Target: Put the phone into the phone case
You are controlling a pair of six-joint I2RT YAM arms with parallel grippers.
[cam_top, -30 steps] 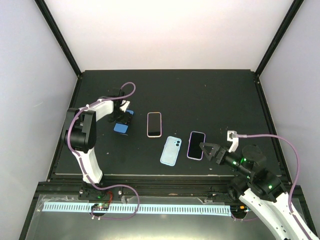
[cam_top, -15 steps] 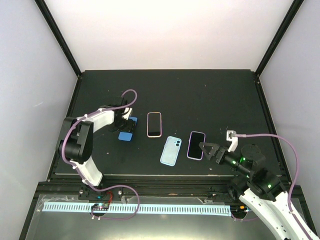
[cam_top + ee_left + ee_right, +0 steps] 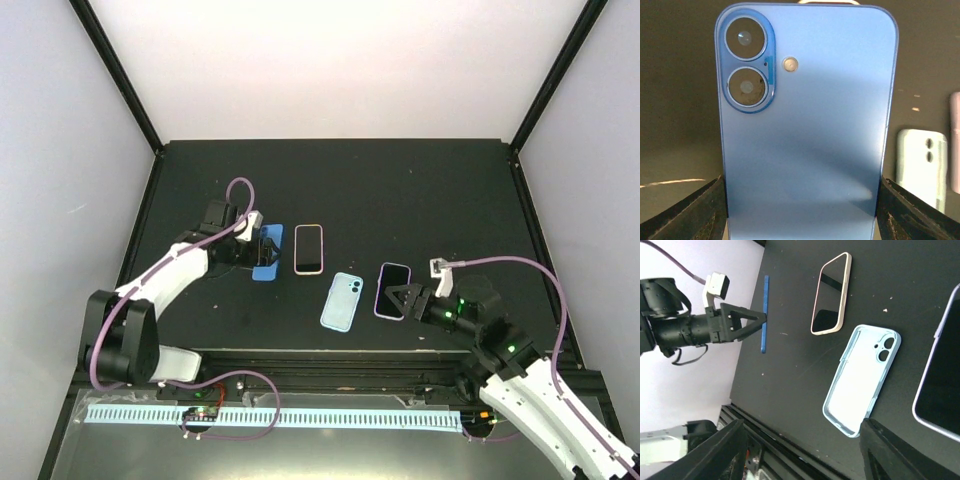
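Carried rightward in the past second, the blue phone (image 3: 268, 254) is clamped in the left gripper (image 3: 259, 252), left of the light-blue phone case (image 3: 342, 301) on the table (image 3: 400, 190); the right gripper (image 3: 405, 298), fingers apart, hovers right of the case.

You see the blue phone (image 3: 805, 150) has a smooth, matt back; the pale case (image 3: 860, 382) looks like glossy plastic; the table (image 3: 400, 190) is matt.

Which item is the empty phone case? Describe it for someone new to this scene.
Start midway along the near edge of the black table. The phone case lies just beyond it, between the pink-rimmed phone and the purple-rimmed phone. It alone is pale blue and hollow, without a screen.
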